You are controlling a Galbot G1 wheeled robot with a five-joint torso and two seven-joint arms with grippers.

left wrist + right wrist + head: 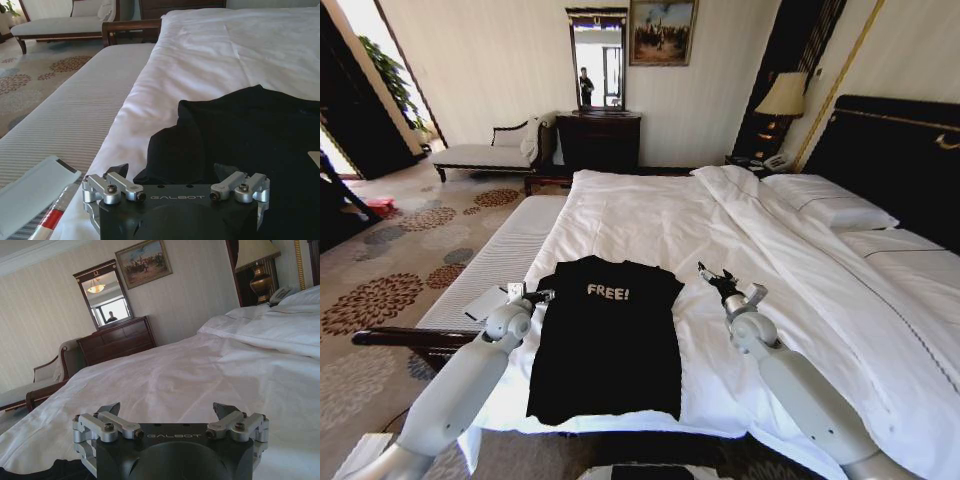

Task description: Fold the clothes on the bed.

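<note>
The clothes, one black T-shirt (pixel 608 345) with white "FREE!" lettering, lie flat near the foot of the bed (pixel 650 215), collar toward the far end and sleeves out to the sides. My left gripper (pixel 538 296) is open at the shirt's left shoulder edge; in the left wrist view the gripper (pixel 172 170) hovers low over the black cloth (pixel 250 130) with nothing held. My right gripper (pixel 716 278) stands open just right of the shirt's right shoulder. In the right wrist view this gripper (pixel 167 409) is over bare white duvet, with a corner of the shirt (pixel 55 471) beside it.
A striped bench (pixel 500 262) runs along the bed's left side with a white card (pixel 30 200) and a pen on it. Pillows (pixel 830 205) and a dark headboard (pixel 900 160) lie right. A chaise (pixel 485 155), dresser (pixel 598 140) and lamp (pixel 782 95) stand against the far wall.
</note>
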